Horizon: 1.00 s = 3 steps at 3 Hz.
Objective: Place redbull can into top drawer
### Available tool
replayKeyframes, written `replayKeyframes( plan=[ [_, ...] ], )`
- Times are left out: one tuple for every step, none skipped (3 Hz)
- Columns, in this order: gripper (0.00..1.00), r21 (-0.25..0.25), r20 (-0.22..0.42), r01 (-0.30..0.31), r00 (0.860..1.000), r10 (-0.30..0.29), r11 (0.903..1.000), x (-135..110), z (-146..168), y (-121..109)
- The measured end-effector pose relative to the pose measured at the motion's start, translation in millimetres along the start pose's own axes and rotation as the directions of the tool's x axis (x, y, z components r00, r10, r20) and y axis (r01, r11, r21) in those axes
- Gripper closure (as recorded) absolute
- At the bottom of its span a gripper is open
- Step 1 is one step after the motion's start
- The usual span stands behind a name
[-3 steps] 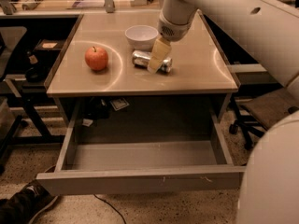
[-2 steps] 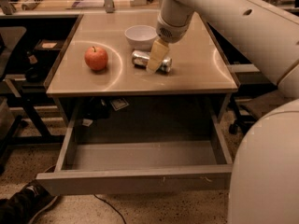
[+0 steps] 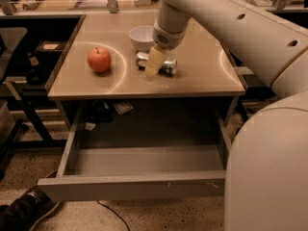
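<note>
Tool (image 3: 154, 67) is a little above the worktop (image 3: 207, 78), right over the middle of the redbull can (image 3: 169, 65). Its pale tip crosses in front of the can and ends just above the surface on the near side. The tool is not clamped on the can, but cannot tell if it is open or closed, since the view is blocked by the tool's own body. Tool and can overlap; actual contact is unclear.

Can lies on its side on the worktop, long axis left to right, just in front of the white bowl (image 3: 141, 34). Its shiny end points toward the apple (image 3: 99, 60). Apple sits upright to the left, apart from the can.

Top drawer (image 3: 130, 188) is below the worktop, pulled out toward the camera, inside grey, with a few small things at the back left. Can is not in it. White arm (image 3: 231, 18) comes in from upper right, and the robot body fills the right edge.
</note>
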<state>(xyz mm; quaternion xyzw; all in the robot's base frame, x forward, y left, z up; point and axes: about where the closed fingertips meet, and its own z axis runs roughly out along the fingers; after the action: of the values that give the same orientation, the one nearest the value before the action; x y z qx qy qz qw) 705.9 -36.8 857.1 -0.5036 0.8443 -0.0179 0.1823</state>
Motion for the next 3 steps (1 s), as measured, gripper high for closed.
replayKeyframes(
  plan=[
    [0.00, -0.020, -0.004, 0.006, 1.000, -0.006, 0.9998, -1.8, 7.1, 5.3],
    [0.00, -0.049, -0.023, 0.028, 0.999, -0.029, 0.9984, -13.4, 30.6, 2.0],
    [0.00, -0.075, -0.027, 0.022, 0.999, -0.024, 0.9970, -13.6, 45.0, 0.9]
  ],
)
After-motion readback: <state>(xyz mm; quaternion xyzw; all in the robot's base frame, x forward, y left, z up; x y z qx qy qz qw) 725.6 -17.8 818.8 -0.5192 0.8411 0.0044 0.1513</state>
